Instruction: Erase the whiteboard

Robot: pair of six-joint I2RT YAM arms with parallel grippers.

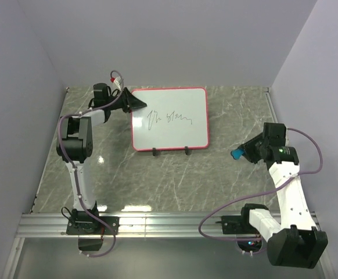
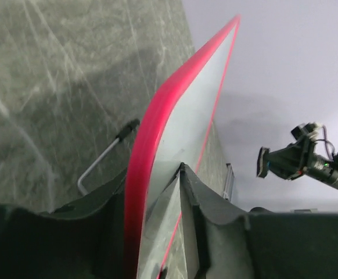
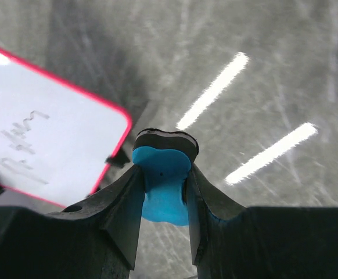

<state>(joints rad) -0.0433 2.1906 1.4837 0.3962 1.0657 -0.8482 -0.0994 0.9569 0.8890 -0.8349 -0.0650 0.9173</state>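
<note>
**Top view:** The left arm reaches forward along the left side of the grey marbled table [image 1: 157, 186], elbow raised. The left gripper [image 1: 135, 102] is at the upper left edge of the rectangular white whiteboard [image 1: 175, 119] with a pink-red rim, which sits mid-table with black scribbles on its face. The right arm is folded at right, and the right gripper [image 1: 239, 153] pinches a small blue eraser [image 1: 236, 154] well apart from the board.

**Left wrist view:** The jaws are narrow, closed on the whiteboard's [image 2: 186, 116] red rim. The board is seen almost edge-on, so its writing is hidden and its lower end is cut off by the fingers [image 2: 215, 232]. A bent metal wire [image 2: 99, 165] shows behind it.

**Right wrist view:** The jaws clamp the eraser [image 3: 160, 174], its black felt pad outermost. One rounded corner of the whiteboard [image 3: 47, 133] enters at left with its scribbles blurred and the rest cut off.
</note>
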